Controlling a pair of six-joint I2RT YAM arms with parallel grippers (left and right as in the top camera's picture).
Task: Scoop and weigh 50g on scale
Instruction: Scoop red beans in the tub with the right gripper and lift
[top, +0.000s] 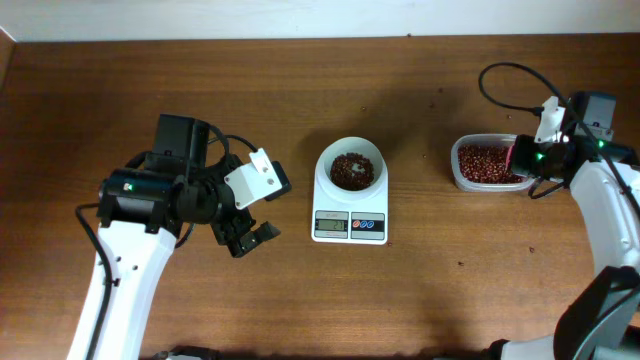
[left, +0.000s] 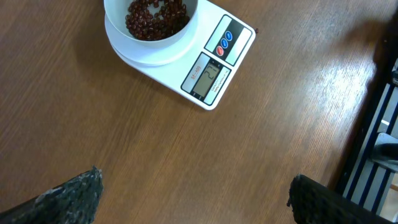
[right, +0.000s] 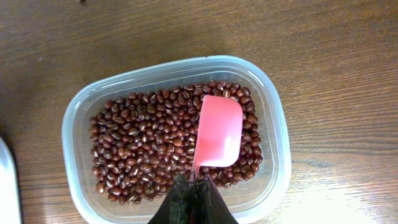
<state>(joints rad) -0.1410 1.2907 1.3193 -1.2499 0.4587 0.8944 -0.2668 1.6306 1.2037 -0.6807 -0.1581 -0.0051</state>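
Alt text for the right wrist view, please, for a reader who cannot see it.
The right hand, shut on the narrow end of a pink scoop, holds it over a clear plastic tub filled with red beans. The tub sits on a brown wooden table, seen from above.

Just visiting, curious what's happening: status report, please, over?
Left fingers open, empty, apart from scale. Right fingers shut on pink scoop, in bean tub. Scale bowl holds beans. Nothing in the way.

scale (top: 349, 214) digits illegible, scoop (right: 219, 134) handle hidden
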